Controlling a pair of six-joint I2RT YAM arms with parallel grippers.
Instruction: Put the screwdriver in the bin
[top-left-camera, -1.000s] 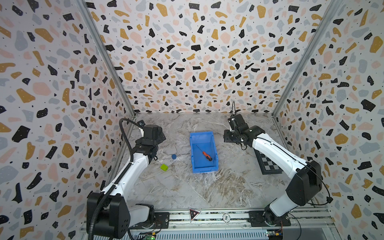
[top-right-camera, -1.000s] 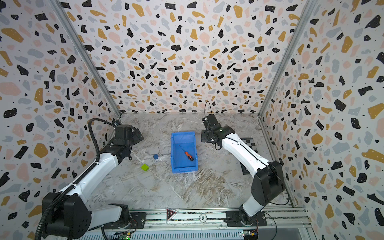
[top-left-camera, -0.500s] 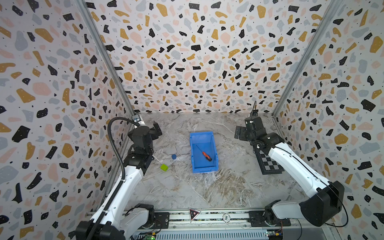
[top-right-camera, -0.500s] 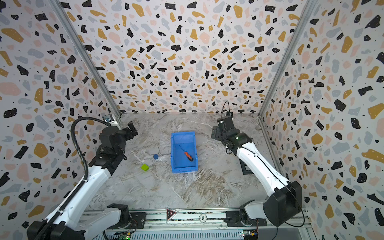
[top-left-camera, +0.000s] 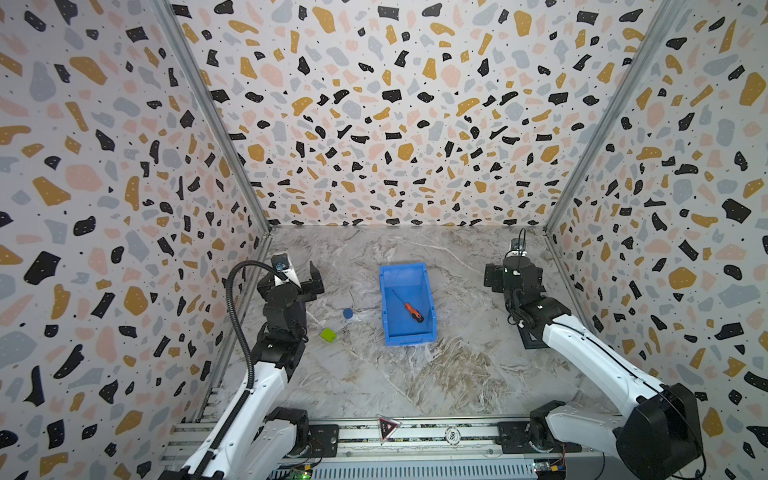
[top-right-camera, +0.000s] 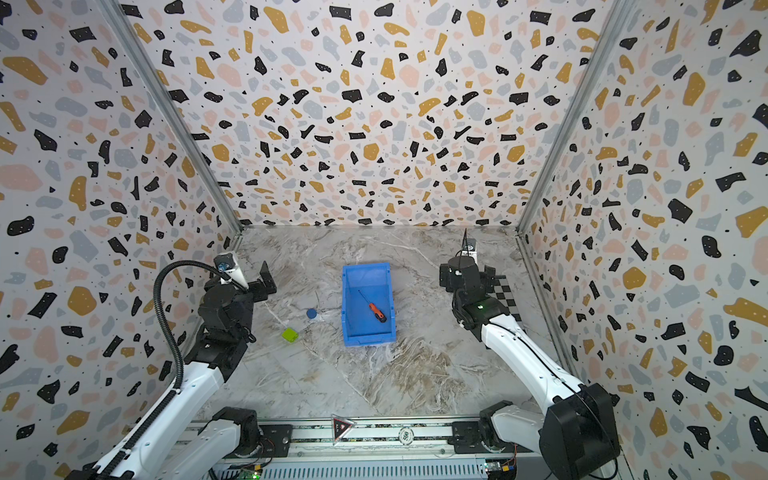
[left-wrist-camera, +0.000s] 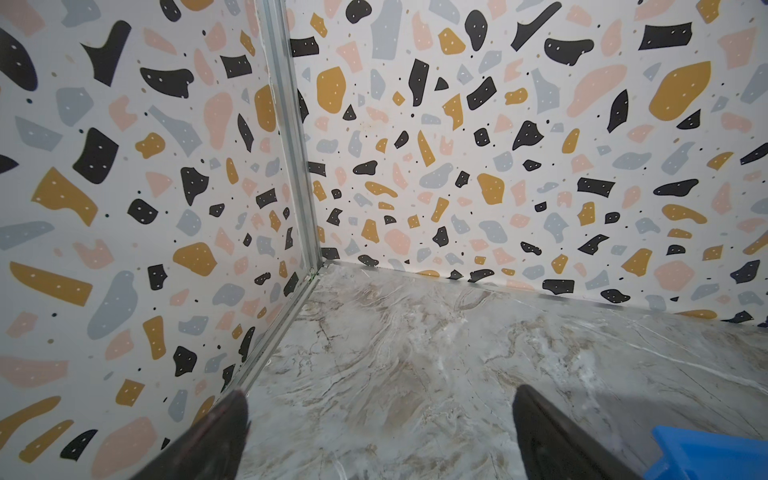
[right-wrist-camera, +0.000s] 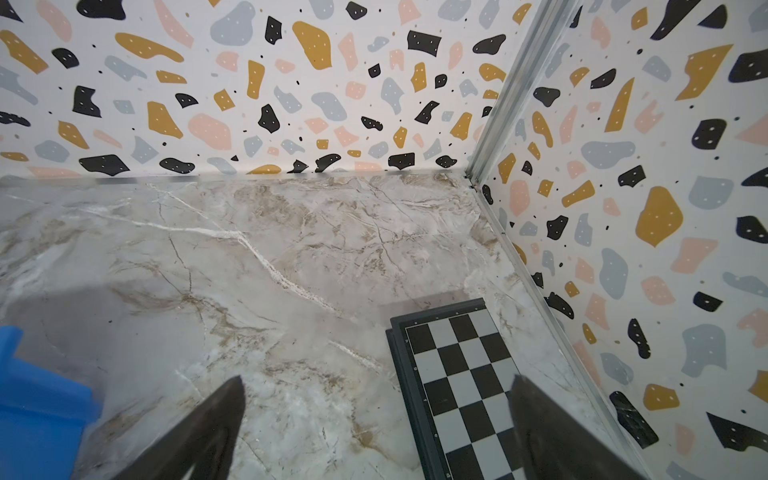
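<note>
We find the screwdriver lying on the floor of the bin. It rests on a slant, with its thin metal shaft pointing toward the far left of the bin and its black butt end close to the right wall. In both top views the blue bin stands near the middle of the marble-patterned table, and both arms are well apart from it. The left gripper hangs above bare table near the far left corner of the enclosure. Its two dark fingers are spread wide and released, with only the table surface showing between them. In the left wrist view a corner of the bin just shows at the edge. The right gripper is raised on the far right side, and its fingers are likewise spread and grasping nothing. In the right wrist view one of its fingers overlaps the black-and-white chessboard, which lies flat close to the right wall, and a blue edge of the bin shows on the opposite side. On the table to the left of the bin we see a small blue disc just beside it. A little green block lies nearer to us, between the disc and the left arm.
</note>
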